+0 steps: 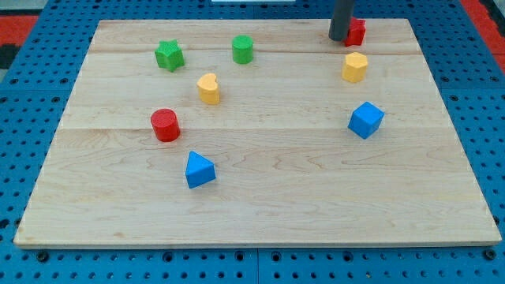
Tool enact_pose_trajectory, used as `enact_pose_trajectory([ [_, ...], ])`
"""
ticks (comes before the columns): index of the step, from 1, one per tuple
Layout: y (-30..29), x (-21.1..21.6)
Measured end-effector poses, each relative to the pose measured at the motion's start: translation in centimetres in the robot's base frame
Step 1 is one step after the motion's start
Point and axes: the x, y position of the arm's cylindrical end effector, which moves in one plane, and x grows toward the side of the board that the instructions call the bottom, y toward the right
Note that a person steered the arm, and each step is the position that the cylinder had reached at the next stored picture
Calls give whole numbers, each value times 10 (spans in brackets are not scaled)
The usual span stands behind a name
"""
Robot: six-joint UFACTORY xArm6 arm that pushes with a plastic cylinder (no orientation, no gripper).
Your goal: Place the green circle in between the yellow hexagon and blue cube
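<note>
The green circle (242,49) stands near the view's top, left of centre. The yellow hexagon (355,67) is at the upper right. The blue cube (365,120) lies below the hexagon at the right. My tip (338,38) is at the view's top right, touching or just left of a red block (355,31) and above the yellow hexagon. The tip is far to the right of the green circle.
A green star-shaped block (169,55) sits left of the green circle. A yellow heart (208,88), a red cylinder (165,125) and a blue triangular block (198,170) lie at the left and centre of the wooden board (260,213).
</note>
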Motion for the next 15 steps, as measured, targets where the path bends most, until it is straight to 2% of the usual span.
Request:
enact_pose_trajectory([
  [1, -39, 15],
  [2, -62, 2],
  [5, -66, -22],
  [6, -101, -25],
  [8, -115, 34],
  [9, -114, 1],
  [10, -167, -10],
  [11, -188, 27],
  [13, -59, 31],
  [14, -36, 46],
  [15, -50, 39],
])
